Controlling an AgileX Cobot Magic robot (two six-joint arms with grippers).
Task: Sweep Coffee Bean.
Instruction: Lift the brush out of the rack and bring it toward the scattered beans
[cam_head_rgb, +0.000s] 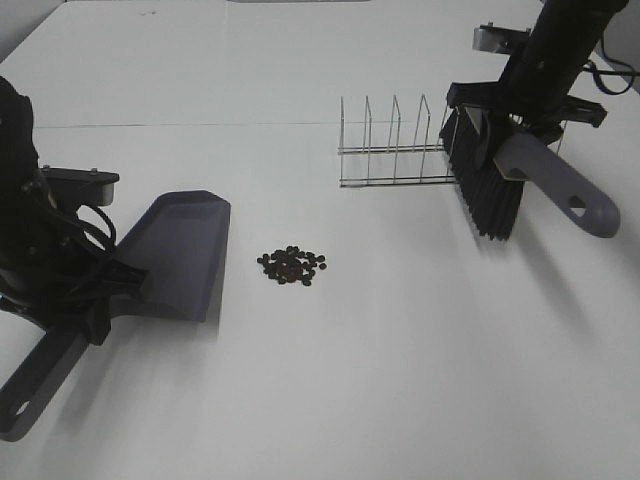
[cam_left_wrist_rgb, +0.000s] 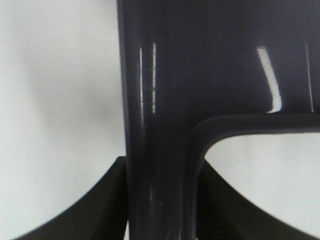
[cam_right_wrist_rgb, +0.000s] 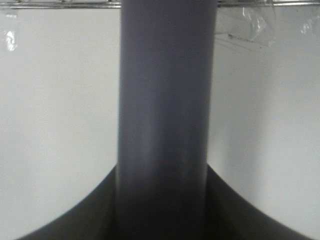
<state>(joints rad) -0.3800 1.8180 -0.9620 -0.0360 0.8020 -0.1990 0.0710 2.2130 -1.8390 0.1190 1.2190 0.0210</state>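
Observation:
A small cluster of dark coffee beans (cam_head_rgb: 291, 266) lies on the white table (cam_head_rgb: 380, 380) near the middle. My left gripper (cam_head_rgb: 108, 290) is shut on the handle of a grey dustpan (cam_head_rgb: 175, 252), whose open mouth faces the beans a short way to their left. The dustpan handle fills the left wrist view (cam_left_wrist_rgb: 160, 150). My right gripper (cam_head_rgb: 530, 128) is shut on the grey handle of a brush (cam_head_rgb: 555, 180) with black bristles (cam_head_rgb: 485, 195), held at the far right, well away from the beans. The handle fills the right wrist view (cam_right_wrist_rgb: 165, 125).
A wire rack (cam_head_rgb: 395, 150) stands on the table just left of the brush bristles, behind and to the right of the beans. A seam line runs across the table at the back.

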